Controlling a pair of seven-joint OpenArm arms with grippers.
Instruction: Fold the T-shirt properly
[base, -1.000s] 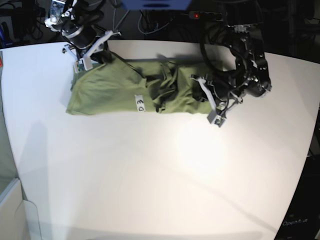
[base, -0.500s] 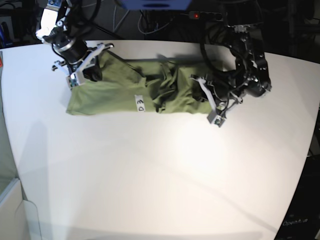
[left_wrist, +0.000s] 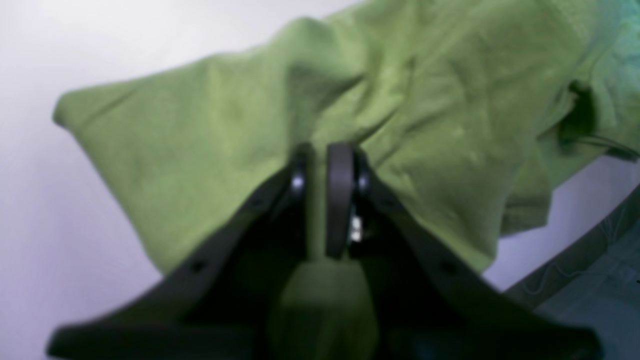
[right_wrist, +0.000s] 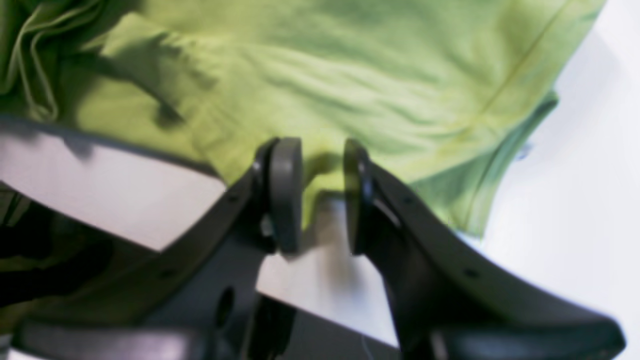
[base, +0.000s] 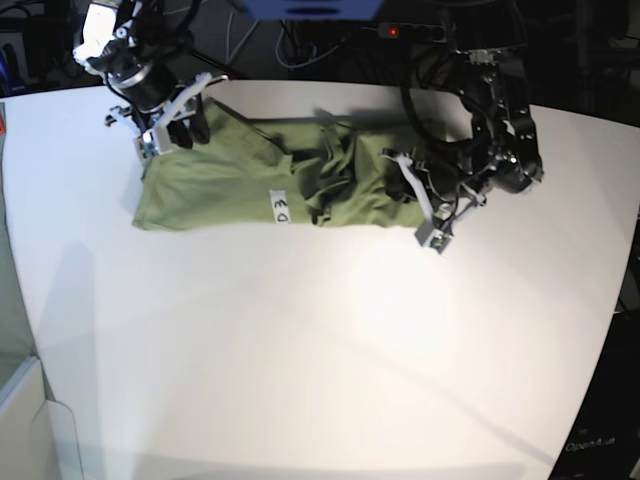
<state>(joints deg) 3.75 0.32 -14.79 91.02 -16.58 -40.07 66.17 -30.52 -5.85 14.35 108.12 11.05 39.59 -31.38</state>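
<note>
Green cloth is pinched in the left gripper, clamped on the T-shirt at one end. The right gripper sits at the far end, jaws parted, with no cloth between them. The shirt lies bunched lengthwise on the white table. Risk: a one-sided pull drags it and adds wrinkles.

A wide white counter lies bare across the whole lower and middle frame, open for passing. Along the upper edge, a rumpled green T-shirt stretches between two arms: the right gripper at upper left and the left gripper at upper right. Dark cables crowd behind the counter's far edge.
</note>
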